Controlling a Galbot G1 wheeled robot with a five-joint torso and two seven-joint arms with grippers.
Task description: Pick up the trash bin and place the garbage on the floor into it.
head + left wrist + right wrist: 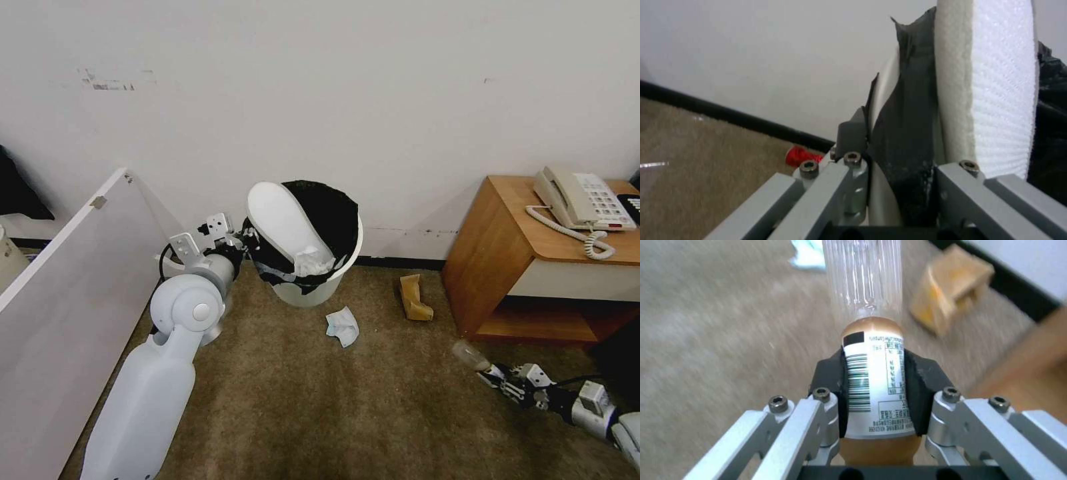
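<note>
The trash bin (319,285), white with a black bag over its rim, hangs tilted off the floor by the wall. A white slipper (283,220) and a crumpled tissue (312,260) stick out of it. My left gripper (251,241) is shut on the bin's rim; the left wrist view shows the gripper (896,160) pinching the bag (907,116) beside the slipper (996,83). My right gripper (499,377) hangs low over the floor (320,407), shut on a plastic bottle (469,354). In the right wrist view the pads (829,380) clamp the bottle's label (874,373). A tissue (342,327) and tan crumpled paper (415,298) lie on the carpet.
A wooden nightstand (493,260) with a phone (581,200) stands at the right, close to the right arm. A white board (67,293) leans along the left side. A crushed red can (798,155) lies near the black skirting (729,116) behind the bin.
</note>
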